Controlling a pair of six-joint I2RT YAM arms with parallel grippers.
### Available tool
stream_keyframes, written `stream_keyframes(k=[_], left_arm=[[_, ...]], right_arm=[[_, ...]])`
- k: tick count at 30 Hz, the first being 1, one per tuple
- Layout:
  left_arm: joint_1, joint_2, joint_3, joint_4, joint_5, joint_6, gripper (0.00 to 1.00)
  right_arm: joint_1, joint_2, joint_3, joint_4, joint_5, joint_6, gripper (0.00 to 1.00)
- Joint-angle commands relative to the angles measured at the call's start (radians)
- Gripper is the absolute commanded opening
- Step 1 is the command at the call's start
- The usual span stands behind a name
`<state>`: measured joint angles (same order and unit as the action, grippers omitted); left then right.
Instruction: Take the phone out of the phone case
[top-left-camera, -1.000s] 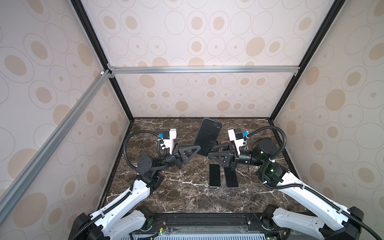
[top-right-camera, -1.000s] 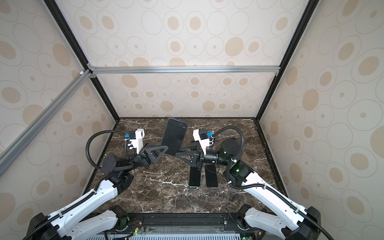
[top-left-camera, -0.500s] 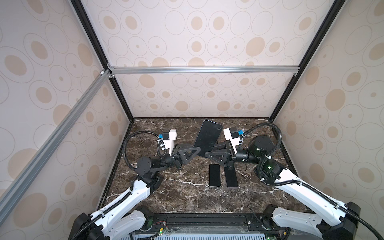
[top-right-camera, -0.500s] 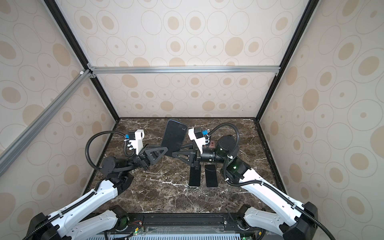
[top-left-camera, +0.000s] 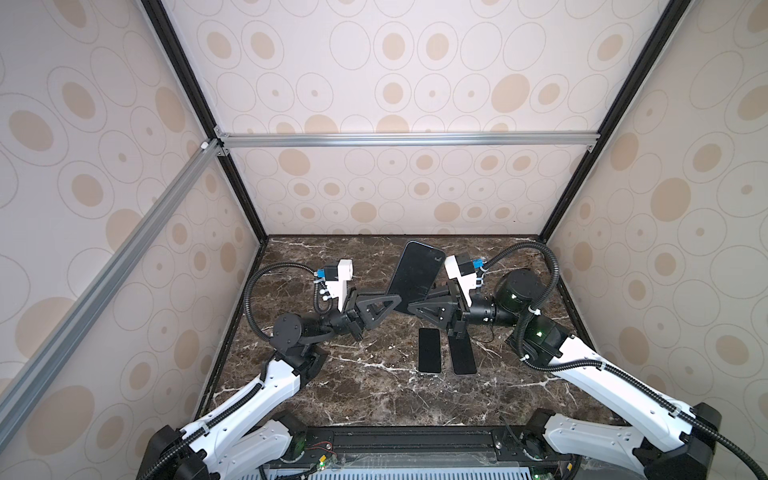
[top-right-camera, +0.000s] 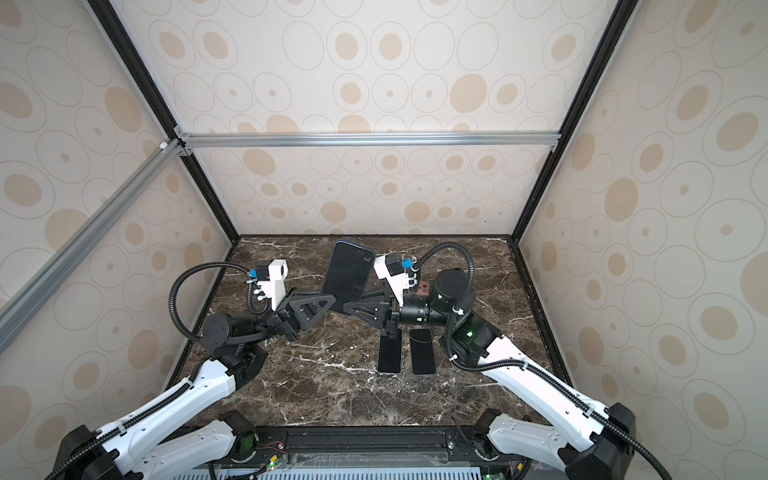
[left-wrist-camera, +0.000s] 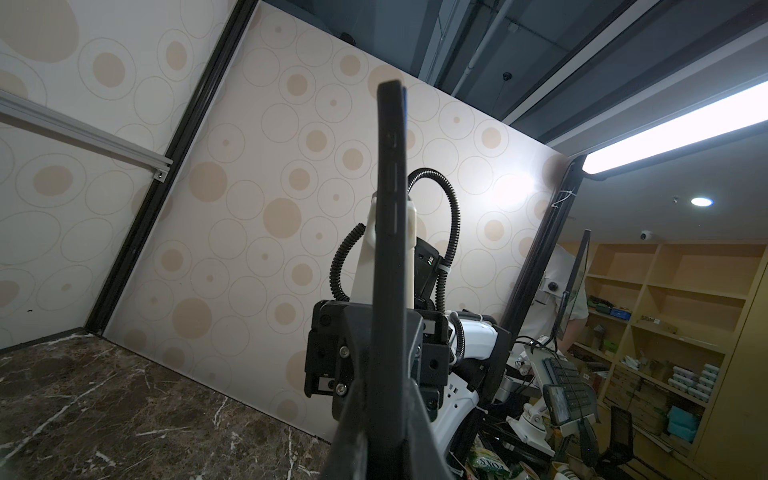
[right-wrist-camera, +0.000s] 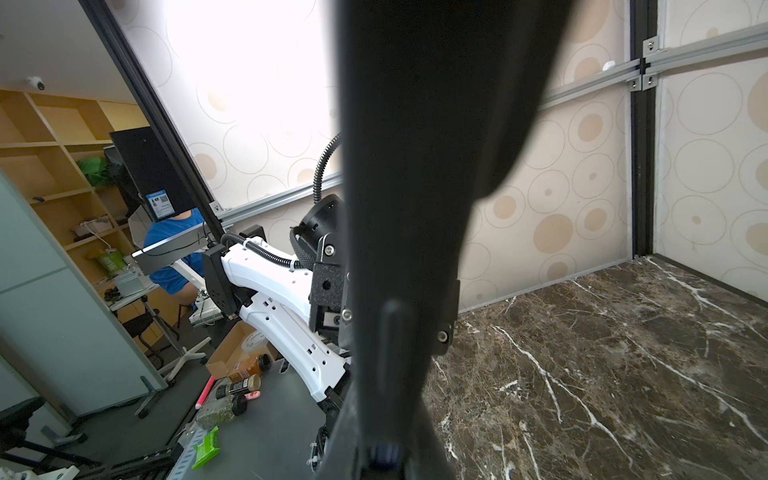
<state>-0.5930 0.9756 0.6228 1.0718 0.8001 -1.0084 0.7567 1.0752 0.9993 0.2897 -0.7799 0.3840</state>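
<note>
A black phone case (top-left-camera: 415, 270) (top-right-camera: 347, 276) with the phone inside stands tilted above the marble floor in both top views. A thin blue phone edge (left-wrist-camera: 405, 97) shows along the case rim. My left gripper (top-left-camera: 397, 301) (top-right-camera: 330, 301) is shut on the case's lower left corner. In the left wrist view the case (left-wrist-camera: 388, 249) rises edge-on out of that gripper (left-wrist-camera: 384, 415). My right gripper (top-left-camera: 412, 309) (top-right-camera: 347, 308) meets the case from the right, its jaws closed on the lower edge. The case (right-wrist-camera: 415, 166) fills the middle of the right wrist view above that gripper (right-wrist-camera: 386, 436).
Two dark flat slabs (top-left-camera: 429, 350) (top-left-camera: 461, 353) lie side by side on the marble floor (top-left-camera: 353, 386), below the right gripper. Patterned walls and a black frame enclose the floor on three sides. The arms' cable hoses (top-left-camera: 257, 291) arch beside the walls.
The right arm has moved left to the case and its jaws have closed on the lower edge. The left gripper has kept its hold, and the case has barely moved.
</note>
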Motion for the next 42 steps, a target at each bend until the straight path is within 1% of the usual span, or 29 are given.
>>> stream_keyframes(k=[1, 4, 5, 6, 8, 9, 12, 13, 16, 18, 19, 21, 25, 30, 34, 38, 42], left_arm=[[-0.009, -0.006, 0.024, 0.049, 0.005, -0.025, 0.00], [-0.009, -0.012, 0.040, 0.002, 0.007, 0.017, 0.00], [-0.008, -0.016, 0.049, -0.033, 0.005, 0.049, 0.00], [-0.010, -0.023, 0.066, -0.085, 0.004, 0.097, 0.05], [-0.009, -0.045, 0.112, -0.222, -0.015, 0.226, 0.20], [-0.008, -0.057, 0.142, -0.326, -0.048, 0.326, 0.23], [-0.009, -0.078, 0.258, -0.663, -0.201, 0.609, 0.25], [-0.009, -0.081, 0.292, -0.738, -0.251, 0.687, 0.25], [-0.011, -0.087, 0.351, -0.855, -0.323, 0.841, 0.26], [-0.012, -0.085, 0.379, -0.890, -0.321, 0.907, 0.28], [-0.013, -0.082, 0.390, -0.899, -0.314, 0.934, 0.30], [-0.019, -0.078, 0.405, -0.901, -0.296, 0.971, 0.31], [-0.042, -0.052, 0.438, -0.904, -0.265, 1.015, 0.31], [-0.100, -0.021, 0.468, -0.903, -0.305, 1.069, 0.31], [-0.132, 0.004, 0.480, -0.891, -0.323, 1.094, 0.27], [-0.168, 0.025, 0.486, -0.875, -0.365, 1.114, 0.27], [-0.192, 0.041, 0.497, -0.875, -0.399, 1.137, 0.27]], right_arm=[[0.014, -0.010, 0.028, 0.013, -0.009, -0.037, 0.05], [0.014, -0.027, 0.021, 0.013, 0.007, -0.040, 0.00], [0.013, -0.035, 0.019, 0.008, 0.016, -0.045, 0.00], [0.013, -0.045, 0.017, -0.010, 0.035, -0.054, 0.00], [0.013, -0.068, 0.016, -0.061, 0.071, -0.090, 0.00], [0.013, -0.080, 0.018, -0.096, 0.093, -0.111, 0.00], [0.013, -0.111, 0.026, -0.207, 0.172, -0.179, 0.00], [0.013, -0.120, 0.030, -0.244, 0.211, -0.198, 0.00], [0.013, -0.136, 0.057, -0.361, 0.315, -0.260, 0.00], [0.013, -0.149, 0.068, -0.419, 0.370, -0.306, 0.00], [0.013, -0.155, 0.074, -0.441, 0.398, -0.325, 0.00], [0.013, -0.172, 0.075, -0.462, 0.436, -0.360, 0.00], [0.013, -0.197, 0.074, -0.489, 0.478, -0.436, 0.00], [0.013, -0.206, 0.075, -0.517, 0.524, -0.508, 0.00], [0.013, -0.201, 0.080, -0.524, 0.565, -0.509, 0.00], [0.013, -0.194, 0.080, -0.523, 0.601, -0.479, 0.00], [0.013, -0.192, 0.078, -0.521, 0.612, -0.465, 0.00]])
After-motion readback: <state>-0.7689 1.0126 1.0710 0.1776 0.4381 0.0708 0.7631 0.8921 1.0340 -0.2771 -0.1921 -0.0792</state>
